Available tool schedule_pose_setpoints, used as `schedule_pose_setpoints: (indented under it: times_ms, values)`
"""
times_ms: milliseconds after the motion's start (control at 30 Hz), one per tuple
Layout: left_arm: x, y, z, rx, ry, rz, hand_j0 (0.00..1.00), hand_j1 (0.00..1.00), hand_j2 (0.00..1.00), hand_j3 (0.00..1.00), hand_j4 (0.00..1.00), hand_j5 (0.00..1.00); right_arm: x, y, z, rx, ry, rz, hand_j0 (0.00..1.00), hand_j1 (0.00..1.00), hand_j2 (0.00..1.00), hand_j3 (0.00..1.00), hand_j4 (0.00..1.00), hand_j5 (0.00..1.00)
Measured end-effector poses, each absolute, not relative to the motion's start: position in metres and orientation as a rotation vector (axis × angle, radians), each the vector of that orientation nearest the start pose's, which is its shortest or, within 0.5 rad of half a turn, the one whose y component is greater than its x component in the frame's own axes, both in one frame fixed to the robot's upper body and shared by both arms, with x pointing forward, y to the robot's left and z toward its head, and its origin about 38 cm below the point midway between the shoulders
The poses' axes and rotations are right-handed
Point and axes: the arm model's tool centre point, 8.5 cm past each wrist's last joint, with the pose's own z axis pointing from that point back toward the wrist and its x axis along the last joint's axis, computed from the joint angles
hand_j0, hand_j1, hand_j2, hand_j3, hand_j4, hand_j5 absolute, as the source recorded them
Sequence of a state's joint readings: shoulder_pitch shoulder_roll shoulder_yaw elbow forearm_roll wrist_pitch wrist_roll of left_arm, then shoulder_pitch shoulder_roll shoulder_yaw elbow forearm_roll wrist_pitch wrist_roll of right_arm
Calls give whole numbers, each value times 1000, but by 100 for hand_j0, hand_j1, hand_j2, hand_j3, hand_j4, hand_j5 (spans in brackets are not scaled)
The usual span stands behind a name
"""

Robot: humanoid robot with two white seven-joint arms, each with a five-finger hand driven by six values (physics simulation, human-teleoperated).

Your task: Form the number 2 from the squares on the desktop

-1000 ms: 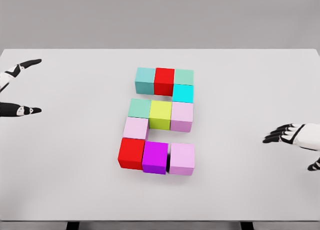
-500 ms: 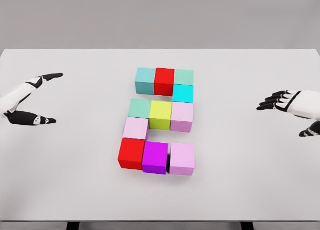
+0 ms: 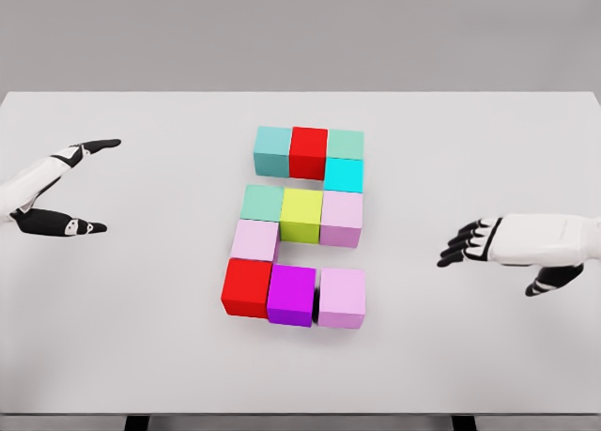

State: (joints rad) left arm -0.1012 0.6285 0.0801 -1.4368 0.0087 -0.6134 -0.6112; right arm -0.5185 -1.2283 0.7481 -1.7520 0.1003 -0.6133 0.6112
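no readable text, labels or signs

Eleven coloured blocks sit on the white bench (image 3: pixel 113 356) in the shape of a 2. Its top row is a teal block (image 3: pixel 272 151), a red block (image 3: pixel 309 152) and a green block (image 3: pixel 346 144). A cyan block (image 3: pixel 344 175) sits below the green one. The left robot hand (image 3: pixel 47 192) hovers open at the left edge. The right robot hand (image 3: pixel 498 248), fingers spread, points toward the blocks, well apart from them.
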Motion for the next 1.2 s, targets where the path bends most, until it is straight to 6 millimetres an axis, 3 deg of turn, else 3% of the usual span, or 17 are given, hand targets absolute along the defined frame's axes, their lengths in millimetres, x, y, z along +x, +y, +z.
schedule_pose_setpoints:
  times_ms: [300, 1200]
  values:
    - [365, 397, 169, 197, -1734, -1243, 100, 100, 100, 100, 100, 100, 333, -335, 194, -115, -1077, 2368, 100, 100, 100, 100, 100, 100]
    - [366, 394, 166, 194, -1731, -1246, 100, 100, 100, 100, 100, 100, 344, -275, 179, -71, -1216, 2436, 100, 100, 100, 100, 100, 100]
